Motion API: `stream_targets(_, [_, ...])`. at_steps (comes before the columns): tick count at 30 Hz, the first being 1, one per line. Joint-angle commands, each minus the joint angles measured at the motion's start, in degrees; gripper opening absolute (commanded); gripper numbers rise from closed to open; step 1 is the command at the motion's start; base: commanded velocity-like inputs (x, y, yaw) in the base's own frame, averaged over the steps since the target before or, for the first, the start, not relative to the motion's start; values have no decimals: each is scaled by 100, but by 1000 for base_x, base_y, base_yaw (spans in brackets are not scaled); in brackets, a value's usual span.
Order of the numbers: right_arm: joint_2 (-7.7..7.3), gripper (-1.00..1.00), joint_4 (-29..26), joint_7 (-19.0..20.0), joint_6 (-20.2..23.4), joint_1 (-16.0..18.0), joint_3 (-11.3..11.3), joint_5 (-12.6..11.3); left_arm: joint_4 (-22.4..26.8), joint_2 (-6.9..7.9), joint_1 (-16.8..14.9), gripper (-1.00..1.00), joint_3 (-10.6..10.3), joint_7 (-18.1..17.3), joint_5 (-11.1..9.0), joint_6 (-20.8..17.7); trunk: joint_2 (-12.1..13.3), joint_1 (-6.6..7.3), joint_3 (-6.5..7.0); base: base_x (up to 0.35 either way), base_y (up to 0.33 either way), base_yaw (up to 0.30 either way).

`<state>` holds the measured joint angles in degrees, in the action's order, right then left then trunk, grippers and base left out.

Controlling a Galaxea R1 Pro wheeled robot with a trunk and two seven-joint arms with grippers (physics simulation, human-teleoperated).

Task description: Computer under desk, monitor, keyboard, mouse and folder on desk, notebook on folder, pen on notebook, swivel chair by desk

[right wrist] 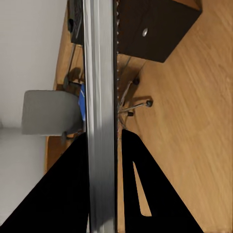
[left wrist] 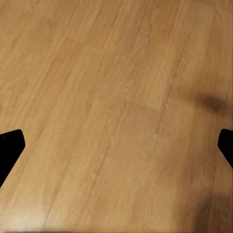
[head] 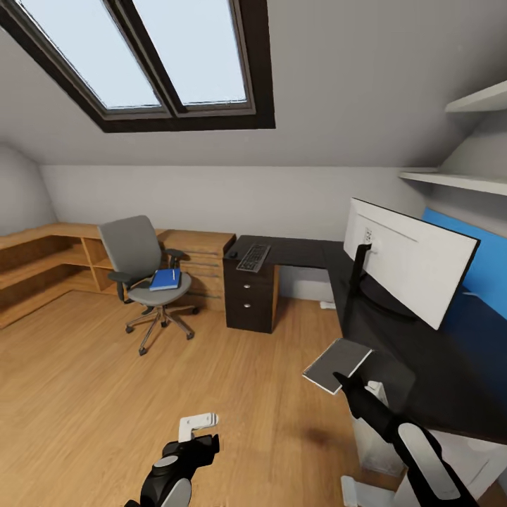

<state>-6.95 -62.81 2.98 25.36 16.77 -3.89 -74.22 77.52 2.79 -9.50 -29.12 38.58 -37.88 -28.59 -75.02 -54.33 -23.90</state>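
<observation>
My right gripper (head: 346,384) is shut on the grey notebook (head: 338,365), held tilted just off the near edge of the dark desk (head: 296,252). Edge-on, the notebook (right wrist: 99,121) runs as a grey strip between the black fingers (right wrist: 141,184). The white-backed monitor (head: 408,260) stands on the desk. A keyboard (head: 253,257) and small dark mouse (head: 233,253) lie on the far wing. The blue folder (head: 165,279) rests on the grey swivel chair (head: 144,271), away from the desk. A white computer tower (head: 377,436) stands under the desk. My left gripper (head: 201,442) hangs open over bare floor (left wrist: 116,97).
A drawer unit (head: 250,299) supports the desk's far end. Low wooden shelving (head: 49,260) lines the back left wall behind the chair. White wall shelves (head: 458,179) hang above the monitor. Open wooden floor (head: 105,394) spreads between me and the chair.
</observation>
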Motion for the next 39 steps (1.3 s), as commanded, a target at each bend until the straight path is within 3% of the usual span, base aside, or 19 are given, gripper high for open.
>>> stream_targets(1, [1,-100,-3,10,32,2,-9,-16,5,6,-8,100,-17,53,-47,-7,-4,0,-6,0,0,278])
stream_targets(12, [-1,-100,-3,10,26,2,23,1,7,9,-8,100,-7,57,-46,2,-4,0,-6,108,93,242])
stream_targets(32, [-8,-100,20,90,30,2,2,-42,2,11,-8,100,-2,62,-48,2,-4,0,-6,226,246,13])
stream_targets(39, [-7,-100,11,207,22,2,-10,-49,1,11,-8,100,-3,71,-53,-6,-4,0,-6,20,22,0])
